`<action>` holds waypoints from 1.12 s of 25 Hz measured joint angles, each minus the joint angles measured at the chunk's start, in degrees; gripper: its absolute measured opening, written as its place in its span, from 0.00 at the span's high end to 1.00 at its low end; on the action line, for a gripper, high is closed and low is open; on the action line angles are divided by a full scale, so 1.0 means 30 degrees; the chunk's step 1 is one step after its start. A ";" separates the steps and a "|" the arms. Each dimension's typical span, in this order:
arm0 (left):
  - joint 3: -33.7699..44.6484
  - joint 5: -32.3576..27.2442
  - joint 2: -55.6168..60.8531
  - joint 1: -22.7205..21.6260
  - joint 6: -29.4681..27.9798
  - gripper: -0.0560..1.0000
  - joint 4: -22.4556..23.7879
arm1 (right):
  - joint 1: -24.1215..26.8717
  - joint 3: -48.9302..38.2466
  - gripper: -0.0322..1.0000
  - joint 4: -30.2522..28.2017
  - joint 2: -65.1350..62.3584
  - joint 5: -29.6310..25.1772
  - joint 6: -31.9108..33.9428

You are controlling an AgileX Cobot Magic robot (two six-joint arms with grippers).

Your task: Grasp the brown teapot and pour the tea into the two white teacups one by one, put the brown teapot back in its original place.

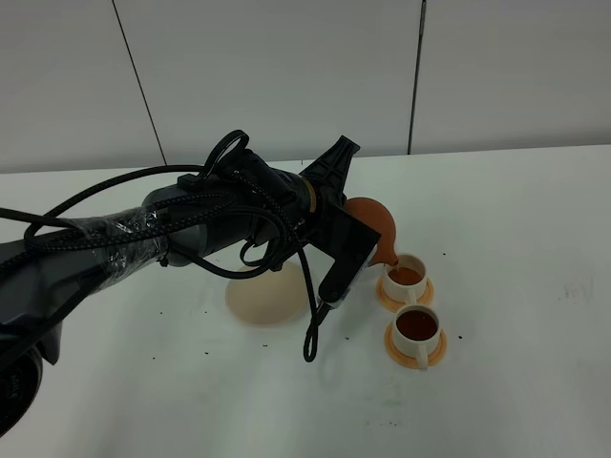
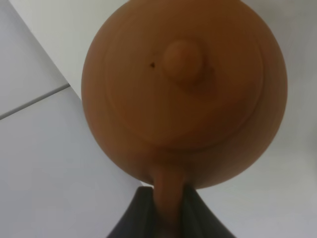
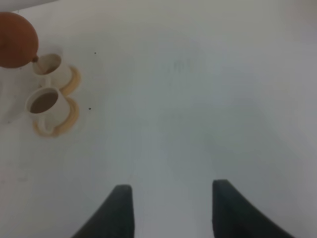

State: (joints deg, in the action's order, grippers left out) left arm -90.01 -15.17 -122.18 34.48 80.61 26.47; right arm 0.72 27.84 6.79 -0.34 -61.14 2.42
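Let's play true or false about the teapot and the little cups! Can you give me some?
1. The round reddish-brown clay teapot is tipped over the farther small white cup. True.
2. The nearer small white cup is empty. False: it holds dark tea.
3. The teapot sits on the round cream disc. False: the left hand holds it up in the air.
4. The right hand is open and holds nothing. True.

Bright, even light; blurry wrist views
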 joint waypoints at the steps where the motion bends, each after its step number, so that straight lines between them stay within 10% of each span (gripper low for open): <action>1: 0.0000 0.0000 0.0000 0.0000 0.0000 0.79 0.0000 | 0.0000 0.0000 0.62 0.0000 0.0000 0.0000 0.0000; 28: 0.0000 0.0088 0.0000 0.0000 0.0000 0.79 0.0851 | 0.0000 0.0000 0.62 0.0000 0.0000 0.0000 0.0000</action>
State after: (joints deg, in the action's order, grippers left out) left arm -90.01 -14.91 -122.18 34.48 80.61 29.02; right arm 0.72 27.84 6.79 -0.34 -61.14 2.42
